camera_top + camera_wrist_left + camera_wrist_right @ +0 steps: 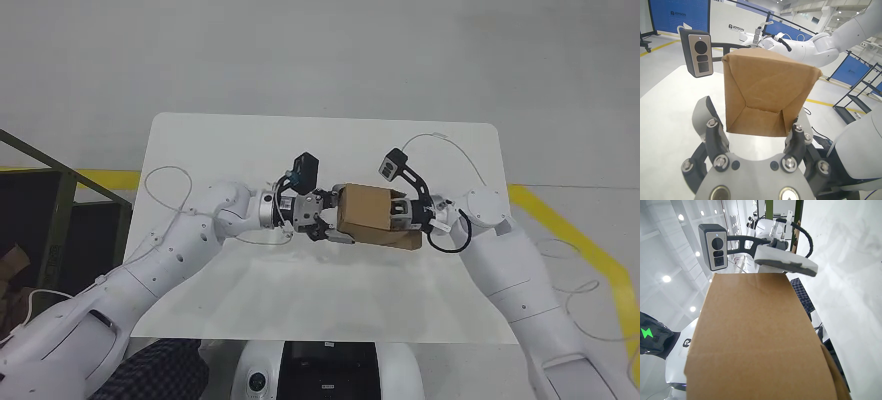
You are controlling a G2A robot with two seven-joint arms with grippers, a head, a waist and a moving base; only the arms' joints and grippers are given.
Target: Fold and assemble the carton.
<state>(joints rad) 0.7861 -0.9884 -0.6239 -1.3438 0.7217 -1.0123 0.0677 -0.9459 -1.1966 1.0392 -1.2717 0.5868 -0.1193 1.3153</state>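
I judge the job about half done. The brown corrugated cardboard carton (pixel 762 85) is already raised into a squared tube. The end nearest my left wrist is closed, and I see creased bottom flaps meeting at a seam in the middle. A loose flap hangs at the far end, by my right wrist. By my estimate, what is left is to tuck in the end flaps and set the box down.

My left gripper (pixel 753 109) has its fingers (pixel 699 113) spread wide, wider than the carton's near end, which sits between them. One finger stands just beside a side wall. The other looks to touch the opposite corner edge, but it is not pinching anything.

Farther off, my right gripper (pixel 405 212) is at the carton's other end. The cardboard covers it, so I cannot tell how it grips, though I judge it carries the weight. The carton hangs above the middle of the white rectangular table (pixel 250 290), well clear of the top.
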